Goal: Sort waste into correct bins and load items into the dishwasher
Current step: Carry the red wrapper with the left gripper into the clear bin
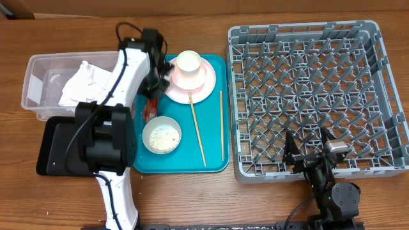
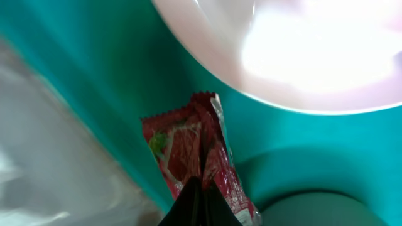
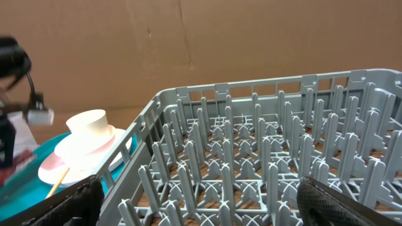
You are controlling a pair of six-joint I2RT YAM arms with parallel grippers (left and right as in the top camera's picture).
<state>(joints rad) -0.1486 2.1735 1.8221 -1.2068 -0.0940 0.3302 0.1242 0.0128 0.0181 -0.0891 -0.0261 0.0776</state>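
The grey dish rack (image 1: 307, 96) is taking up the right end of the table, and the right gripper (image 3: 200, 188) is hanging over the rack's near edge with its jaws spread wide and nothing between them. The teal tray (image 1: 214, 163) is lying against the rack's left edge. Beyond the tray's left edge, the clear tub (image 1: 37, 83) is sitting toward the far left corner of the table with the black tray (image 1: 54, 150) in front of it.

On the teal tray, the pink plate (image 1: 203, 89) is sitting at the far edge and the grey-green bowl (image 1: 161, 136) near the left edge. Between them, close to that left edge, we are finding the red wrapper (image 2: 179, 147). The left gripper (image 2: 200, 188) is pressing its jaws together on the wrapper's raised middle seam.

We are judging the wrapper to be nearly weightless, limp and slick, with nothing fragile about it. A thin film like this is likely to slide out of a shallow pinch or to flop and drag on the plate's rim. The seam is offering the only ridge standing off the flat tray floor, so we are treating it as the right hold, taken deep between the pads.
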